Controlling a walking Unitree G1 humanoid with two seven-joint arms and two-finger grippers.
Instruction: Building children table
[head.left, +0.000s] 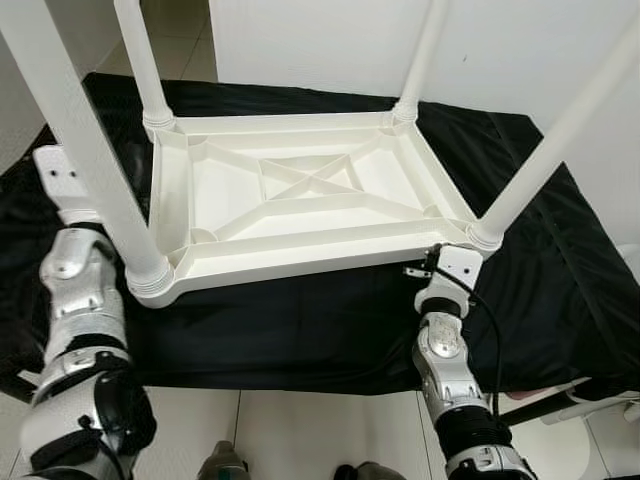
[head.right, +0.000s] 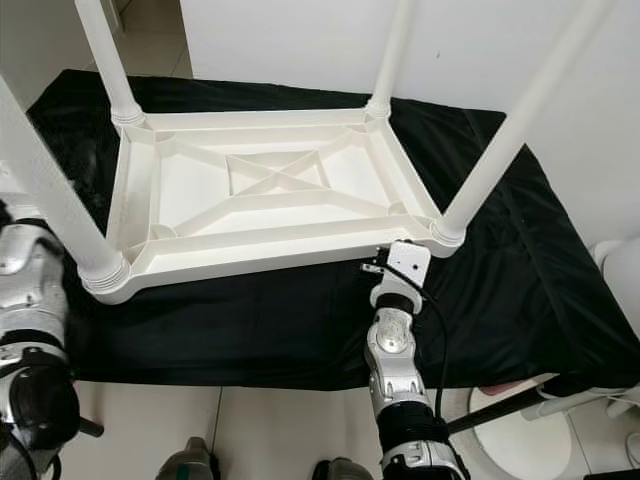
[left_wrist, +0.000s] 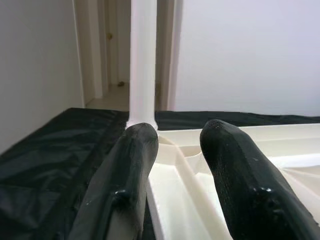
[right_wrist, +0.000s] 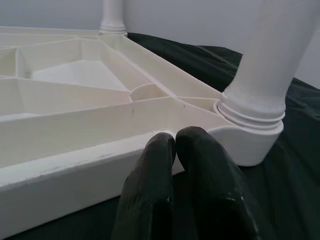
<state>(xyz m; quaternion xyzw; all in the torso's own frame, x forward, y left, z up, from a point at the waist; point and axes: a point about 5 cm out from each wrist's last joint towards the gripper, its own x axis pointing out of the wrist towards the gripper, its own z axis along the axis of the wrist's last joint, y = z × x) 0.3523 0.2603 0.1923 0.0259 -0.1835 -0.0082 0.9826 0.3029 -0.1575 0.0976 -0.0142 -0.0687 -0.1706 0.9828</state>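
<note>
A white plastic children's table (head.left: 300, 262) lies upside down on a black cloth (head.left: 300, 325), its ribbed underside facing up. Four white legs stand in the corner sockets: front left (head.left: 90, 160), front right (head.left: 560, 130), back left (head.left: 140, 60) and back right (head.left: 425, 50). My left arm (head.left: 75, 270) is beside the front left leg. In the left wrist view the left gripper (left_wrist: 175, 135) is open, its fingers astride the table's side rim. My right arm (head.left: 445, 340) reaches the front right corner. There the right gripper (right_wrist: 175, 137) is shut, its tips against the front rim beside the leg socket (right_wrist: 250, 117).
The black cloth covers a low platform that ends just before my feet (head.left: 222, 465), with tiled floor (head.left: 320, 430) below. A white wall (head.left: 320, 40) stands close behind the table. White objects (head.left: 600, 405) lie at the lower right. A doorway (left_wrist: 112, 50) opens beyond the back left leg.
</note>
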